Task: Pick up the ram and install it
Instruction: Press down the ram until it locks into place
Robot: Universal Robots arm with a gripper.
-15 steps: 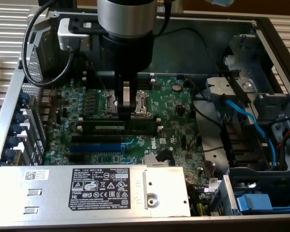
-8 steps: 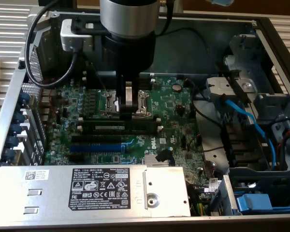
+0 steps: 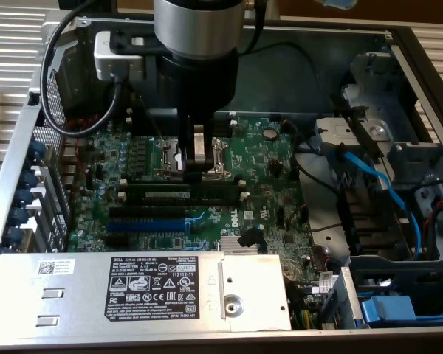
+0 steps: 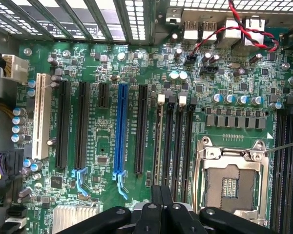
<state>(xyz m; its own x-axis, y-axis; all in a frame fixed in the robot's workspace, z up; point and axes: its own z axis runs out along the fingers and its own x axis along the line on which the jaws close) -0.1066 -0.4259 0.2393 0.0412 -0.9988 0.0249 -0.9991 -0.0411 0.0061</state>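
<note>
The ram [image 3: 181, 194] is a dark-green stick with a white label. It stands on edge in the row of black memory slots [image 3: 179, 203] on the motherboard. In the wrist view the ram [image 4: 158, 141] shows edge-on in the outermost of these slots [image 4: 178, 136]. My gripper [image 3: 199, 168] hangs straight down over the middle of the stick, between it and the CPU socket [image 3: 218, 153]. Its fingers are shut together, with nothing visible between them. The gripper [image 4: 161, 204] tips line up with the ram's top edge; whether they touch it I cannot tell.
A blue slot [image 4: 120, 126] and several long black slots [image 4: 83, 124] lie beside the memory slots. The open CPU socket [image 4: 229, 180] is on the other side. A silver power-supply box [image 3: 133, 287], a blue cable [image 3: 376, 177] and the case walls [image 3: 15, 147] ring the board.
</note>
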